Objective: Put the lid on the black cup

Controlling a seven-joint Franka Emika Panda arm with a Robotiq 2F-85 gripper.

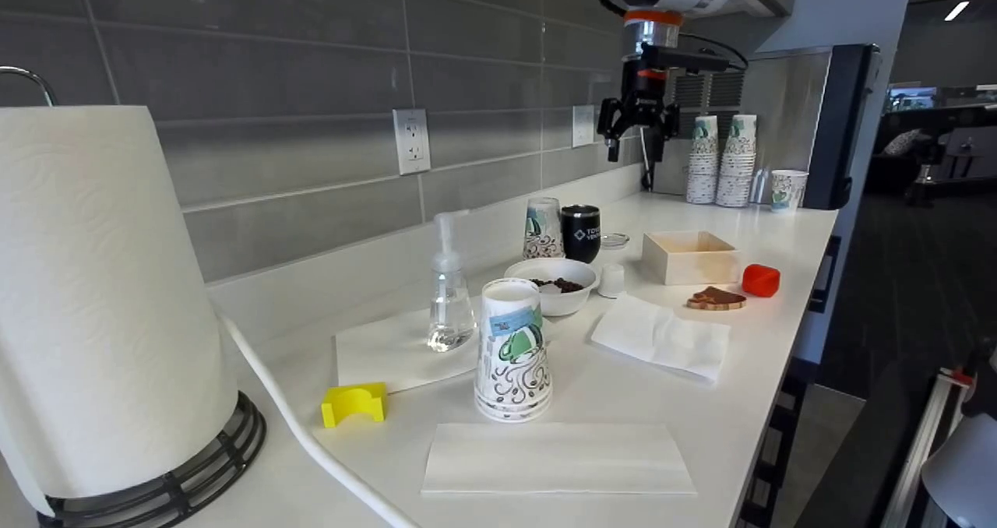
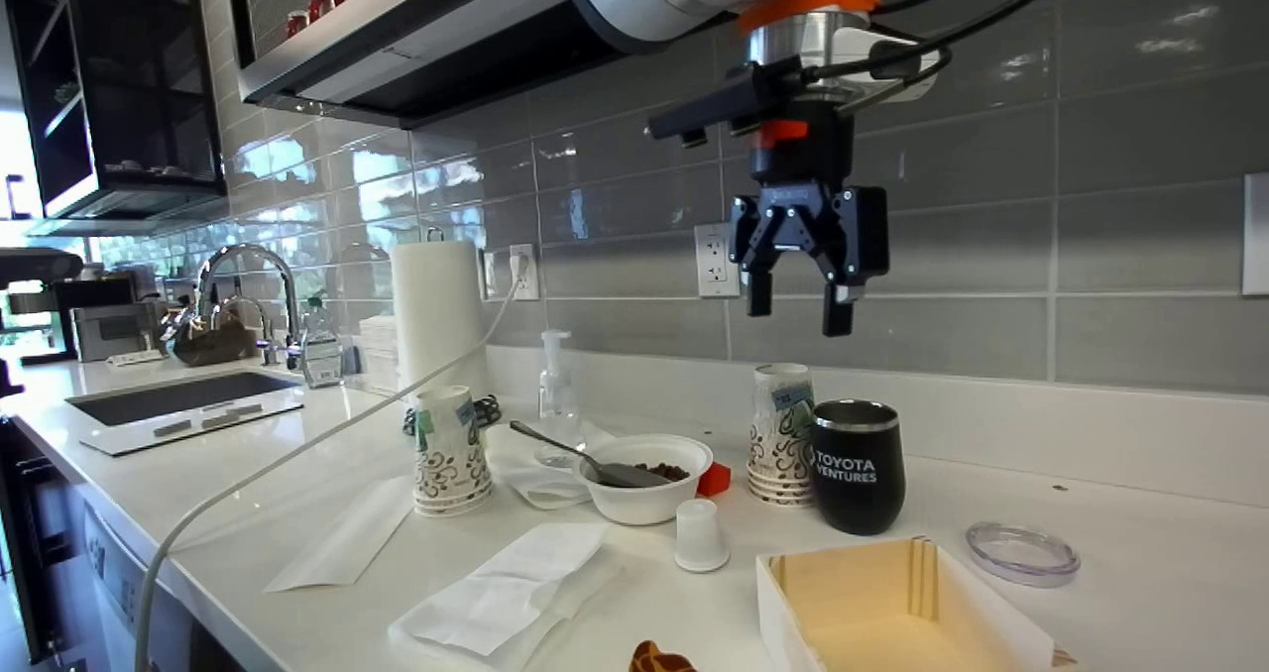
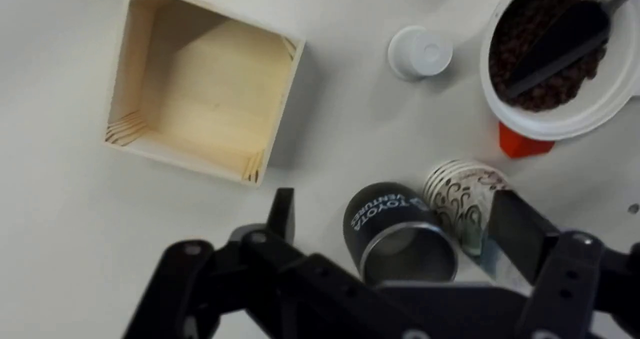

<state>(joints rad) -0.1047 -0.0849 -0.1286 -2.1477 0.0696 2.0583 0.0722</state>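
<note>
Evidently, the black cup (image 2: 858, 479) stands upright and open to take the lid (image 2: 1023, 556), which lies on the counter (image 2: 1170, 593), its facing unclear. The empty fingers (image 2: 838, 316) hang apart, presumably to grasp it.

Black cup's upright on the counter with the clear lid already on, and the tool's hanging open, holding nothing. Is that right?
Not quite: the clear lid is off the black cup. Both exterior views show it lying on the counter. The rest is right: the cup stands upright, and the tool hangs open, holding nothing.
</note>
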